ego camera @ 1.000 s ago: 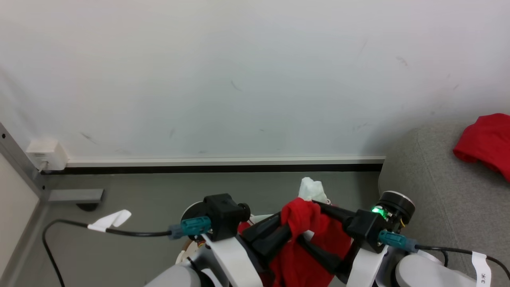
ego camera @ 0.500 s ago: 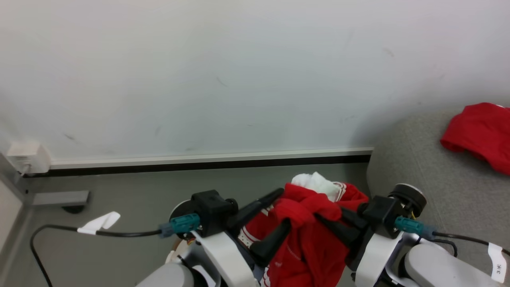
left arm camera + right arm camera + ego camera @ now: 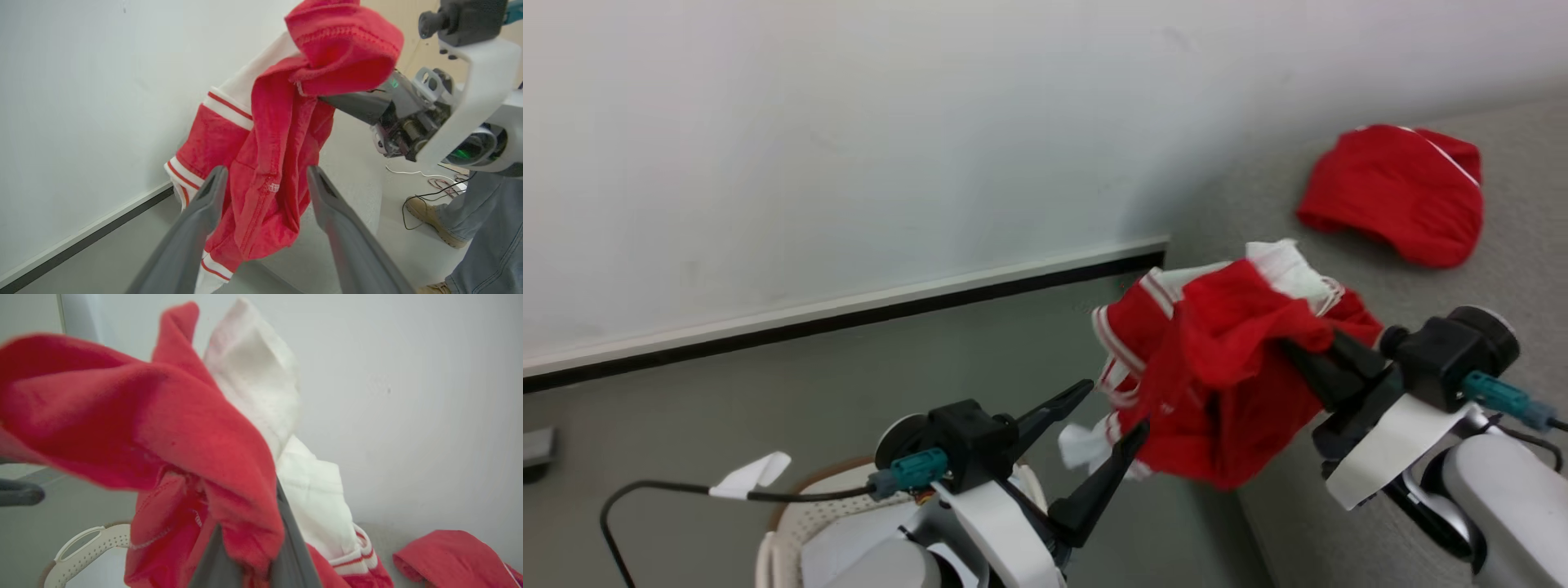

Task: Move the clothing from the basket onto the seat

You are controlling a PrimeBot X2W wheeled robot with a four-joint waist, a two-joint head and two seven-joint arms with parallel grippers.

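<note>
Soft red clothing [image 3: 1217, 384] hangs in crumpled folds.

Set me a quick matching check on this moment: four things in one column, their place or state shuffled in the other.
1. left tool
2. right tool
3. crumpled bright red garment
4. oval white perforated plastic basket

A. lies on the light grey fabric sofa
B. shut on the hanging red-and-white garment
C. low at the head view's bottom left
D. open, fingers spread apart

Pairs: 1-D, 2-B, 3-A, 4-C
</note>
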